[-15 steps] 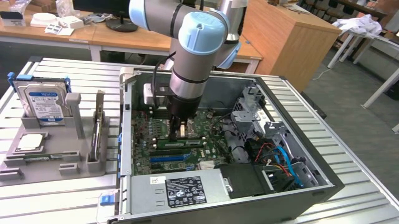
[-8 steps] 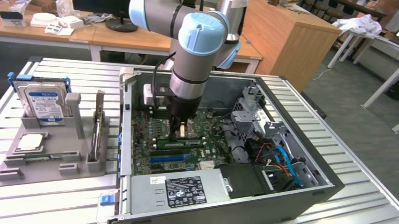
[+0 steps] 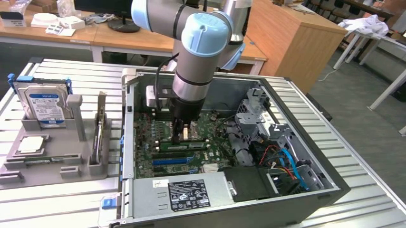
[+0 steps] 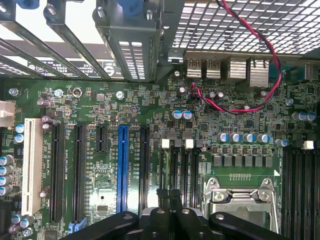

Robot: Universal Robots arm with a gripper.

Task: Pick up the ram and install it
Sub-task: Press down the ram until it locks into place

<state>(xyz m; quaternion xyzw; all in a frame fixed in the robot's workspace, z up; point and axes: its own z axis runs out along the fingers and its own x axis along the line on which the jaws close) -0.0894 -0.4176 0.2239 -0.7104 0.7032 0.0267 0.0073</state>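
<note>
Gripper [image 3: 182, 134] fingertips merge with the dark motherboard [image 3: 190, 142] clutter in the exterior view — whether they touch the ram [image 3: 182, 146] cannot be told. Arm [image 3: 203, 42] cut off by the frame edge; power-supply label [image 3: 188, 194] print too small to read.

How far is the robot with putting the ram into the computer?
Done: the ram appears to lie along a memory slot on the motherboard, so pickup looks finished. In hand: the gripper is shut and sits directly over the ram, apparently pressing on it rather than gripping it. Left: whether the ram is fully seated and its clips are locked cannot be told.
</note>
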